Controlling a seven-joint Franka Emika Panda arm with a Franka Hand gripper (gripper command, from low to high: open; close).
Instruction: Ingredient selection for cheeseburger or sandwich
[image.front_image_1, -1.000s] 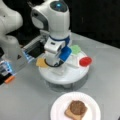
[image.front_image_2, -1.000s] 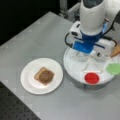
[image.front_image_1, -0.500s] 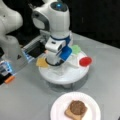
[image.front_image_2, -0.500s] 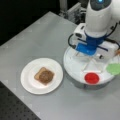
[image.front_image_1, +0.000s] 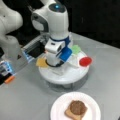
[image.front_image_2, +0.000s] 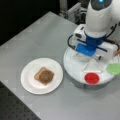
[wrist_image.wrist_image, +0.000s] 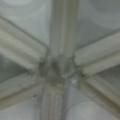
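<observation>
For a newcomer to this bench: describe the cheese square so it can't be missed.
Find the round white divided tray under the robot's gripper. On its rim at a front view's left lies the cheese square. It is flat and yellow-orange, unlike the red disc and green leaf.

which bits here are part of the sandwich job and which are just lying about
Job: toast slice with patty on it; cheese square; tool, low over the divided tray.
Also part of the job: red disc, green leaf piece, white plate.
</observation>
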